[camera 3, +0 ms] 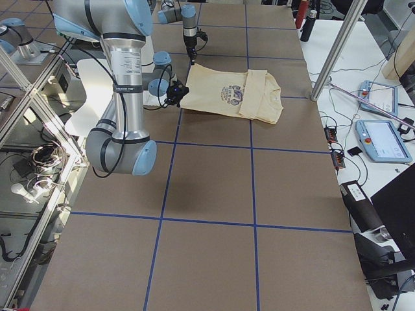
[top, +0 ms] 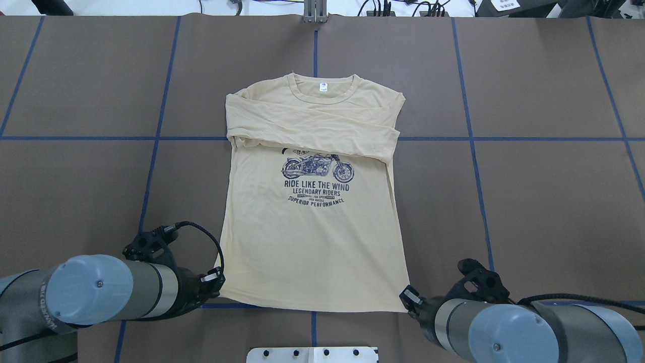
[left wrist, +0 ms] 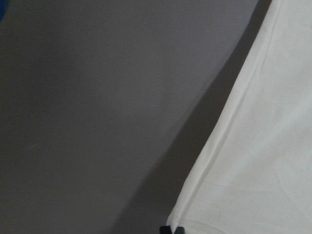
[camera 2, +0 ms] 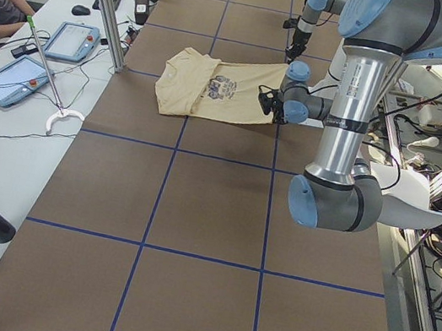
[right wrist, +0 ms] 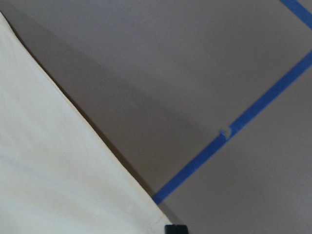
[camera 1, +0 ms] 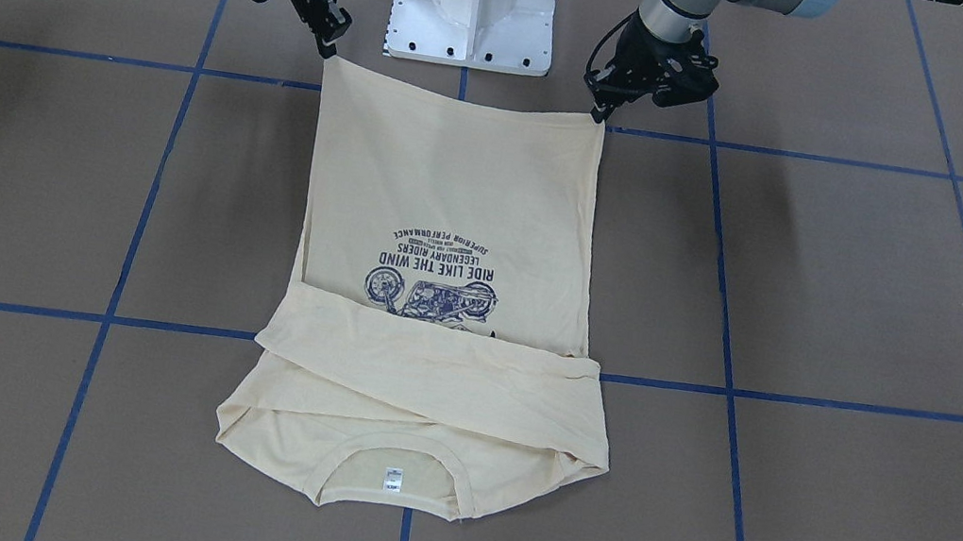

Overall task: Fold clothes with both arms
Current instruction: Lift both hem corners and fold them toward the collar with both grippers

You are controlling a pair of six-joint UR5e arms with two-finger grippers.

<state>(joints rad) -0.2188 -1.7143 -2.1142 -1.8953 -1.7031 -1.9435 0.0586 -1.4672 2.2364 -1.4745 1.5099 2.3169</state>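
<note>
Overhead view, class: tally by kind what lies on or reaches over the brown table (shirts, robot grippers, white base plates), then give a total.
shirt: 1
grippers: 2, the left gripper and the right gripper, each at a hem corner
white base plate: 1
Total: 4

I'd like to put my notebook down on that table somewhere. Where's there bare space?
Wide bare table lies on both sides of the shirt, out to the table ends, plus a narrower strip beyond its collar. Crowded: the robot's edge, where the left gripper and right gripper pinch the hem corners beside the white base.
</note>
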